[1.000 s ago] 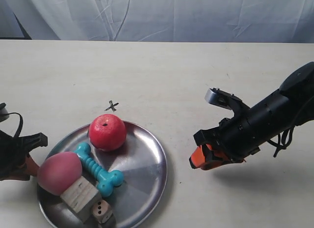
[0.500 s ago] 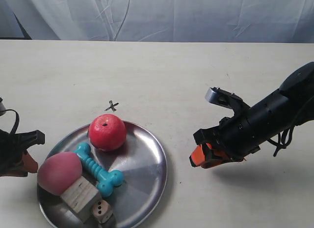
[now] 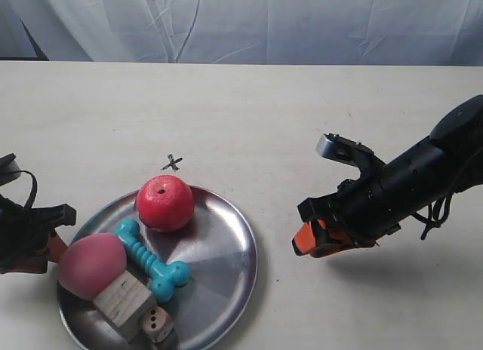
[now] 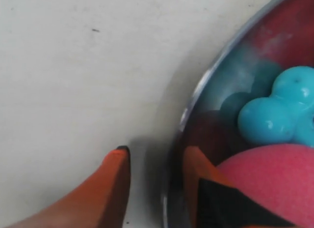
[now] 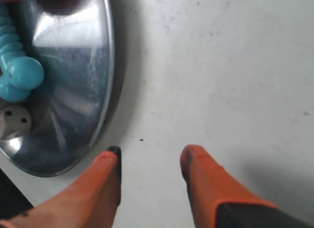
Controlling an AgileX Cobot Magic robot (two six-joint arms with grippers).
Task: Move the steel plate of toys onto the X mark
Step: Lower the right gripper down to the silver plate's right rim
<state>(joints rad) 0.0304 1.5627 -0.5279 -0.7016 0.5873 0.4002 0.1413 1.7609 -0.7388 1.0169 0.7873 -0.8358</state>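
Note:
The steel plate (image 3: 219,252) lies at the table's front left, holding a red apple (image 3: 164,203), pink peach (image 3: 90,265), teal bone (image 3: 153,261), wooden block (image 3: 124,299) and die (image 3: 157,322). The X mark (image 3: 173,164) is on bare table just beyond the plate's far rim. My left gripper (image 3: 54,248) is open at the plate's left edge. In the left wrist view it (image 4: 157,150) straddles the rim (image 4: 206,85), one finger on the table side, one inside by the peach (image 4: 265,174). My right gripper (image 3: 313,241) (image 5: 151,150) is open over bare table, to the right of the plate (image 5: 73,80).
A white cloth backdrop (image 3: 249,22) hangs behind the table's far edge. The plate's near rim reaches the bottom of the exterior view. The bone (image 5: 17,75) and die (image 5: 14,121) show in the right wrist view.
My left gripper drew slightly away from the plate, then came back to its left rim. The plate, the toys and the right arm have not moved.

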